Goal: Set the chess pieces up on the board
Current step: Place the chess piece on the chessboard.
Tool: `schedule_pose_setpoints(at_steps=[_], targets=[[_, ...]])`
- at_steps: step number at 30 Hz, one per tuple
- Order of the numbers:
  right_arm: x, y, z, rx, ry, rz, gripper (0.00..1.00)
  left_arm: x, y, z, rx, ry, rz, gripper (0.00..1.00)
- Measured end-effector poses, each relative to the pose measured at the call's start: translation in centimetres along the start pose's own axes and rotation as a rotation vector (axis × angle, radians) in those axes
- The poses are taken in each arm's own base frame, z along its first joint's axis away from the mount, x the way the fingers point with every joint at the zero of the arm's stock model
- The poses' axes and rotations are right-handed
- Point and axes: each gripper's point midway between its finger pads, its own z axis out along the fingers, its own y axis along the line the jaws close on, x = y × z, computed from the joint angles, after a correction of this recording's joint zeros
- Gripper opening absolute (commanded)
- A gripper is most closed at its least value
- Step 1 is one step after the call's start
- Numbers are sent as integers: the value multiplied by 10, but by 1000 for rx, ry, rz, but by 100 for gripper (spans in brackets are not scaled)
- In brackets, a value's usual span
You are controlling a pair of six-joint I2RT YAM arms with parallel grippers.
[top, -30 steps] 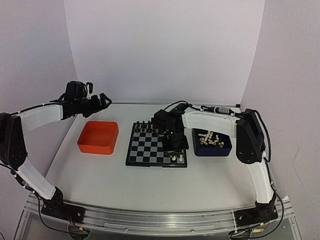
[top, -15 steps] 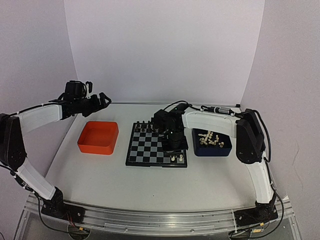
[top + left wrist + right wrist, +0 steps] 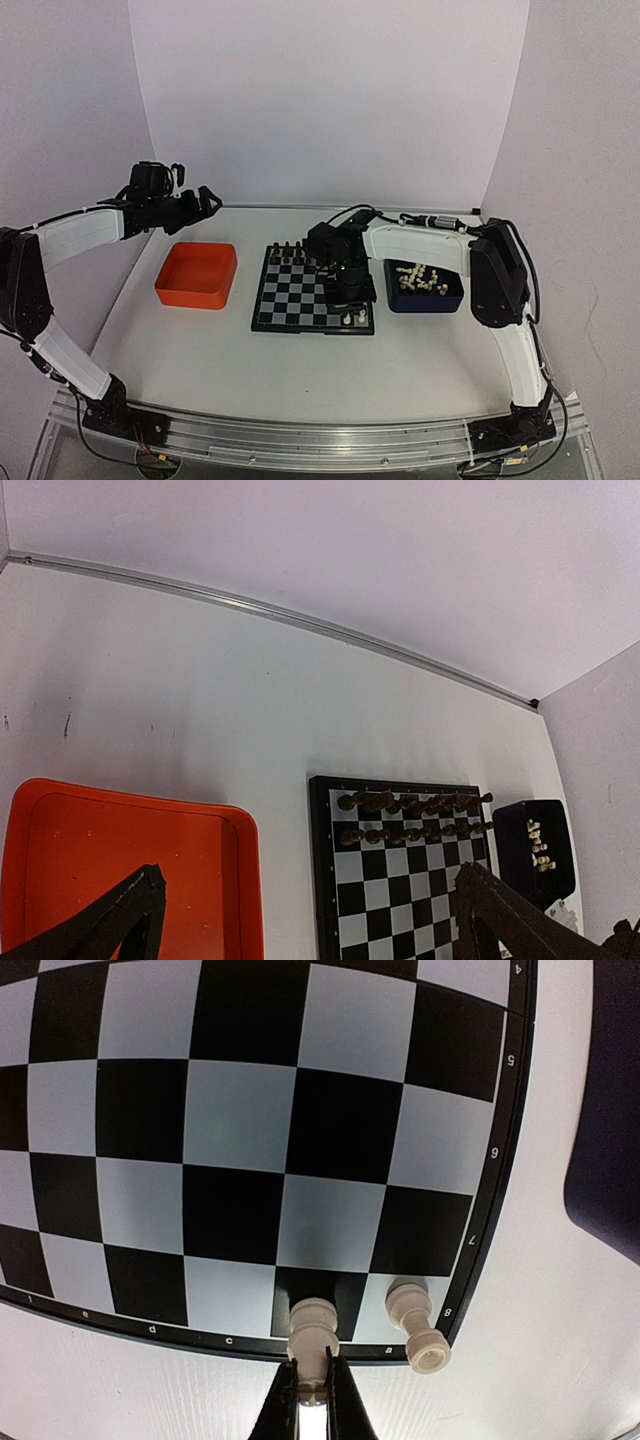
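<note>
Right fingers (image 3: 282, 1405) edged left, pinching a cream piece (image 3: 313, 1328) upright.

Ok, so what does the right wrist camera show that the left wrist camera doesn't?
Only the right wrist view: the right pincer closed on a white piece at a corner of the board, a second white piece beside it. Only the left wrist view: the orange tray and two rows of black pieces. Both: the board and the dark blue tray.
</note>
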Motion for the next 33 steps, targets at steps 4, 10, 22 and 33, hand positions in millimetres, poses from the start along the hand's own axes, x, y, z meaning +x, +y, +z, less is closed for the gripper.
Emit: schedule_pose_setpoints(at_steps=[4,10,22,33], targets=[[0,0,0,1,-2,2,9,0,0,0,0,0,0,100],[-1,0,0,3,-5,3,17,0,0,0,0,0,11,100],[-1,0,0,1,-5,-10,41,0,0,0,0,0,16,100],[-28,-10,-98,-84,-233,-205,85,-2,-2,-2,4,-7,20,100]])
